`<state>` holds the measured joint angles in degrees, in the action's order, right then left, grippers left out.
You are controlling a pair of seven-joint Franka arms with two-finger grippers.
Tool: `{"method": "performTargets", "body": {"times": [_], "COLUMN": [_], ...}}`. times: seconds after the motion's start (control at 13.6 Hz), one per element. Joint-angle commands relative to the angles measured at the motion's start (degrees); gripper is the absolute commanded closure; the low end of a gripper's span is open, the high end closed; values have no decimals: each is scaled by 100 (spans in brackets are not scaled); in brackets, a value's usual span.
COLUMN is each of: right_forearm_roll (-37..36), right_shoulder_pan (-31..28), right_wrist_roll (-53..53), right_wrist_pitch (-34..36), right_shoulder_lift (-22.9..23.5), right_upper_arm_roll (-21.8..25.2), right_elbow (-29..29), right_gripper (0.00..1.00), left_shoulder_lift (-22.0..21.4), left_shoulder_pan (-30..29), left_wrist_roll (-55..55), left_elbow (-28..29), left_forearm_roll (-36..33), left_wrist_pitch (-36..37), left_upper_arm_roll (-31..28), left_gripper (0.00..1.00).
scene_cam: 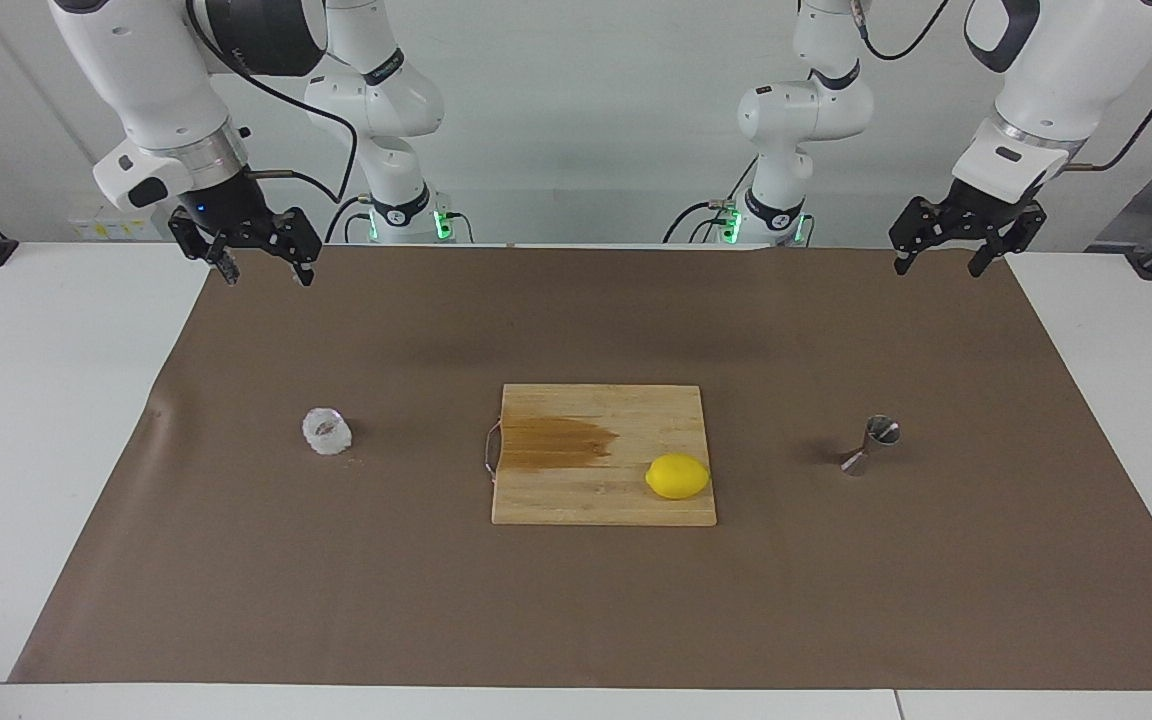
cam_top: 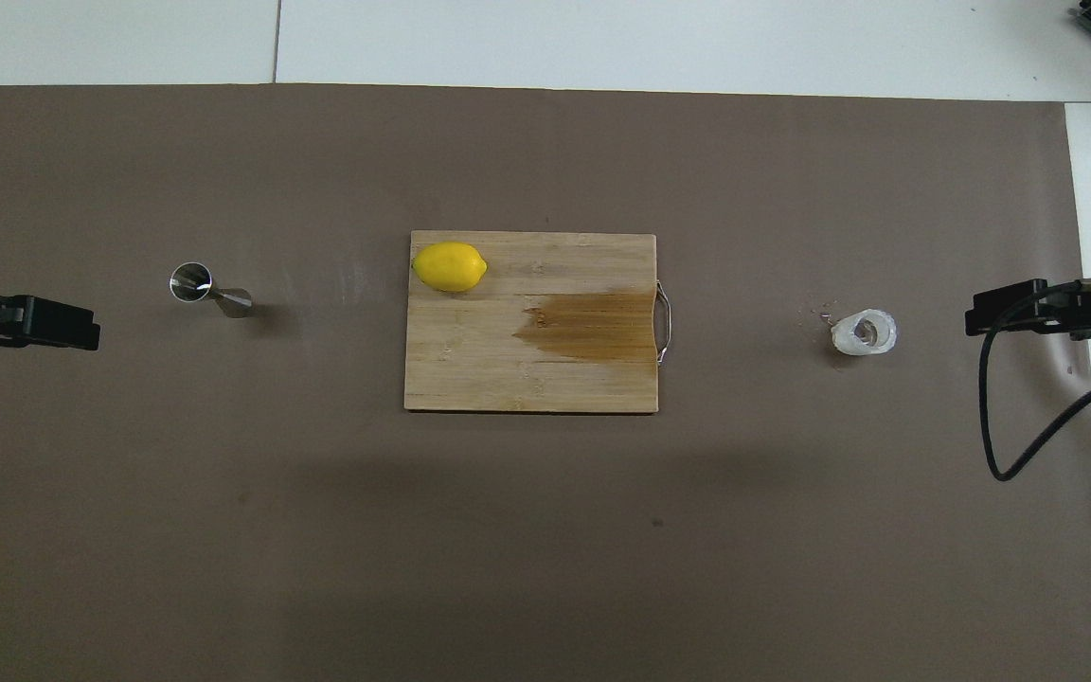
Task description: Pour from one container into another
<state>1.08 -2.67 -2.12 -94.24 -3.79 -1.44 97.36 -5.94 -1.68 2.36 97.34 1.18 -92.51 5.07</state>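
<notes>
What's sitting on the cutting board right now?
A lemon lies on the wooden cutting board, at the corner farther from the robots, toward the left arm's end. A brown stain spreads from the handle edge. Nothing else is on it.

White glossy arm casings with black joint bands. Black two-finger left hand (scene_cam: pixel 958 250) and right hand (scene_cam: pixel 258 262). Black cables looped along the wrists. Green lights at both bases. Silver collar above the right hand.
</notes>
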Motion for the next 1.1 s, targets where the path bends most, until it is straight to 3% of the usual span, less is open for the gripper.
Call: {"method": "performTargets", "body": {"times": [0.0, 0.66, 0.88, 1.03], "right_forearm_roll": [-12, -12, -12, -12], "right_shoulder_pan": [-67, -67, -67, -67], "right_wrist_roll": [115, 115, 124, 115], "right_wrist_pitch": [107, 107, 107, 107], "right_shoulder_lift": [-17, -17, -17, -17], "right_upper_arm_roll": [-32, -32, -32, -32], "right_elbow": [-51, -51, -51, -51], "right_gripper": [0, 0, 0, 0], "left_shoulder_lift": [-48, -100, -188, -320], "left_shoulder_pan": [53, 18, 9, -43], "left_wrist_roll": [-43, -209, -1384, -1991], "left_elbow": [57, 127, 355, 618], "left_forearm_roll": [75, 102, 172, 574], "left_wrist_pitch": [-39, 127, 207, 102], "left_upper_arm_roll": [-41, -41, -59, -94], "left_gripper": [0, 0, 0, 0]}}
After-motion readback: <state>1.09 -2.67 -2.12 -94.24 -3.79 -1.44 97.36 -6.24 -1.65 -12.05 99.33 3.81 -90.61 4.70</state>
